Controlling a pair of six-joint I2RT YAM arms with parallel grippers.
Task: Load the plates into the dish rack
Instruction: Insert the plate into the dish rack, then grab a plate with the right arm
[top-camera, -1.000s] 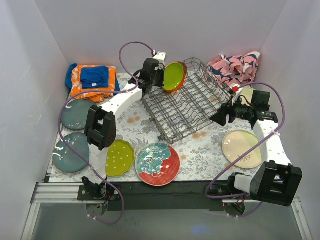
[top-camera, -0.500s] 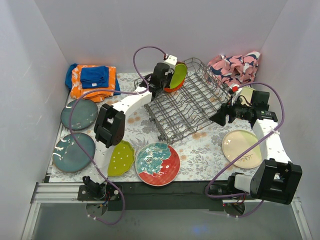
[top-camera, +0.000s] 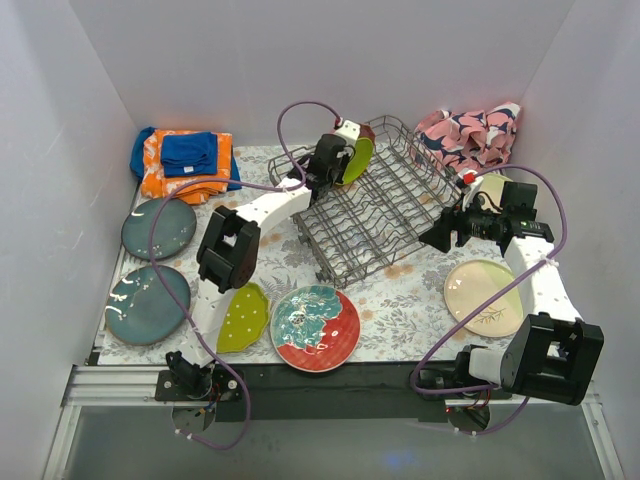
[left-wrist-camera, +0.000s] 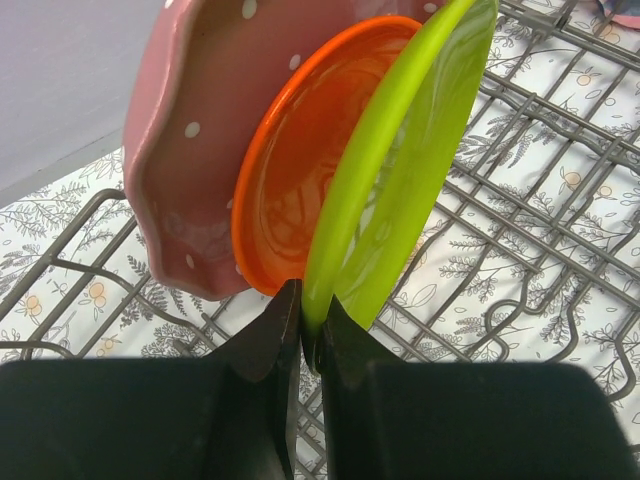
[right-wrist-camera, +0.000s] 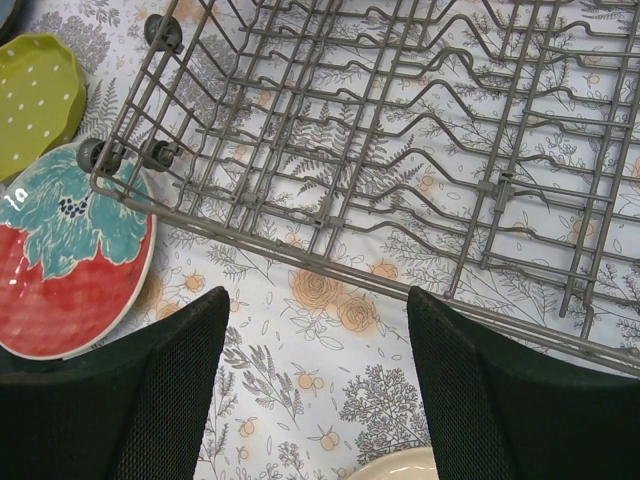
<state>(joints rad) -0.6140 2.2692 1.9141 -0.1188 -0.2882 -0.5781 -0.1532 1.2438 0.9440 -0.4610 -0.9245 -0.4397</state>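
- The lime plate (left-wrist-camera: 400, 170) stands on edge at the far side of the rack (top-camera: 385, 215). It lies close against the orange plate (left-wrist-camera: 295, 180), which sits in front of the pink plate (left-wrist-camera: 195, 130).
- It looks thin, rigid and glossy, so probably light but slick. Held by one spot on the rim, it could swing or slide between the pads.
- If it is ceramic, a knock on the wires or on the orange plate could chip it. A slow, straight set-down seems wise.
- The left gripper (left-wrist-camera: 308, 312) is clamped on the lime plate's rim, with one finger on each face and almost no gap between them.
- The gripper hides the plate's bottom edge, so I cannot tell whether it already rests between tines.
- A rim pinch suits a plate going in upright. It is best taken low on the rim, so the weight hangs steady.
- The right gripper (right-wrist-camera: 315, 300) hovers over the table just beside the rack's near edge, with its jaws wide apart and nothing in them.
- The cream plate (top-camera: 483, 296), floral plate (top-camera: 315, 327), dotted green plate (top-camera: 243, 316) and two blue plates (top-camera: 158, 228) lie flat on the table. Each would likely need an edge lifted before a rim grip.
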